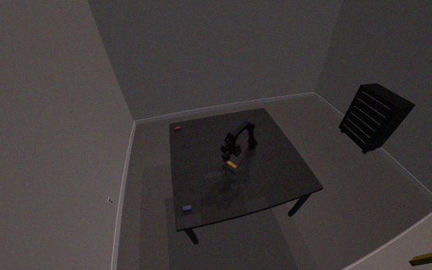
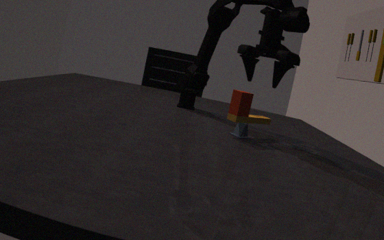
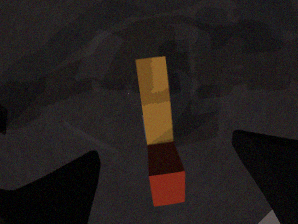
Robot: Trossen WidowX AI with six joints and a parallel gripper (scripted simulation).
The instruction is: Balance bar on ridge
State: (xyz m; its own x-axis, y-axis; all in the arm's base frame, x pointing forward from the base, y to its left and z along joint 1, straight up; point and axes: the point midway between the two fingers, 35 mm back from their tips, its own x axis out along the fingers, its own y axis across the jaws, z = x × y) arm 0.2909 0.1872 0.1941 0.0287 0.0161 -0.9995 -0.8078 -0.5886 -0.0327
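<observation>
The yellow bar (image 2: 254, 119) (image 3: 154, 99) (image 1: 231, 164) carries a red block on one end. It rests about level across the small pale-blue ridge (image 2: 241, 129), and both ends stand clear of the dark table (image 2: 103, 144) (image 1: 200, 185). My gripper (image 2: 264, 73) is open and empty. It hangs well above the bar, not touching it. In the wrist view the bar lies straight below, between my two dark fingers at the lower corners.
A small red block (image 1: 177, 128) lies at the table's far left corner and a blue block (image 1: 187, 207) near its front left corner. A black drawer cabinet (image 1: 374, 116) stands on the floor to the right. The arm's base (image 2: 188, 99) stands behind the ridge.
</observation>
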